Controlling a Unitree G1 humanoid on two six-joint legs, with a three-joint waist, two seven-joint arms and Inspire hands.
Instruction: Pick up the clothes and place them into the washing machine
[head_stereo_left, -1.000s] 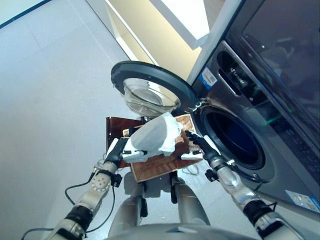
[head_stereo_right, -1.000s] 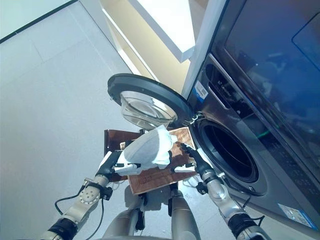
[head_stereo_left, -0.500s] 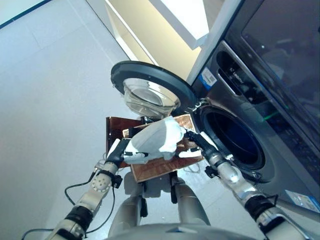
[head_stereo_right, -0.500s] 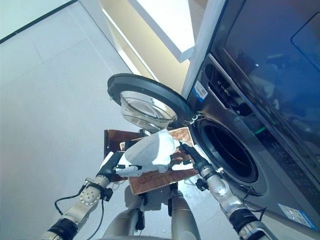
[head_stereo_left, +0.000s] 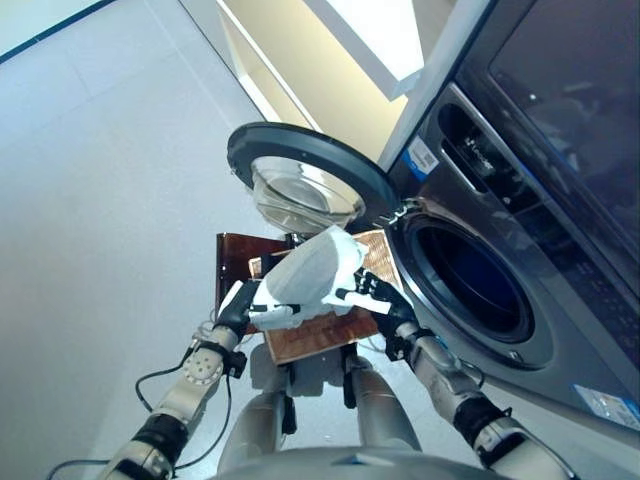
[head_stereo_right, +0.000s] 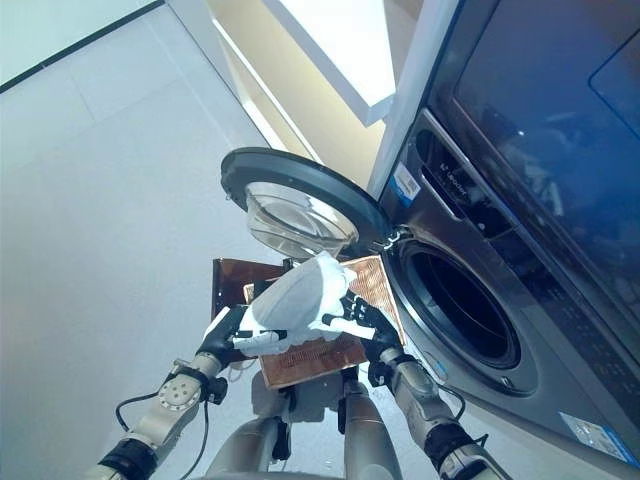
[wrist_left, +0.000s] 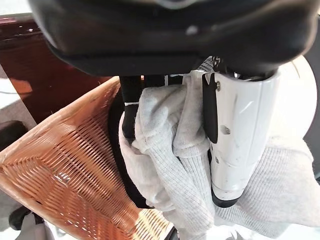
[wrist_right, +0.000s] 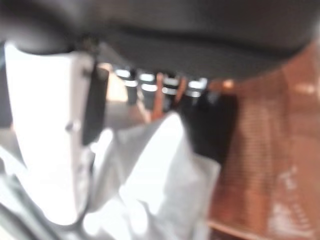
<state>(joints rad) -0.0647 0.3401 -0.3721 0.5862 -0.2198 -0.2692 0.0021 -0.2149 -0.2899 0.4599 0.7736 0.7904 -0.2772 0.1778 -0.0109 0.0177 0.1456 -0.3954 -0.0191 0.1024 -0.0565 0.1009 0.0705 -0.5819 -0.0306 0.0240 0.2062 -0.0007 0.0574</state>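
Note:
A light grey garment (head_stereo_left: 310, 272) is bunched up above the shallow wicker basket (head_stereo_left: 322, 338). My left hand (head_stereo_left: 240, 305) is shut on its left side; in the left wrist view the thumb (wrist_left: 240, 130) and fingers pinch the knitted cloth (wrist_left: 170, 150) over the basket (wrist_left: 65, 165). My right hand (head_stereo_left: 375, 295) is at the garment's right side with fingers spread and touching it. The right wrist view shows its thumb (wrist_right: 45, 140) against the cloth (wrist_right: 150, 170). The washing machine's drum opening (head_stereo_left: 475, 285) is to the right, dark inside.
The round machine door (head_stereo_left: 310, 175) stands open just behind the basket and garment. The basket rests on a low dark brown box (head_stereo_left: 235, 260). Pale grey floor (head_stereo_left: 100, 200) lies to the left. The machine's front panel (head_stereo_left: 560, 150) fills the right side.
My right hand has left the basket's right edge and moved left onto the garment. My left hand keeps hold of the garment in about the same place.

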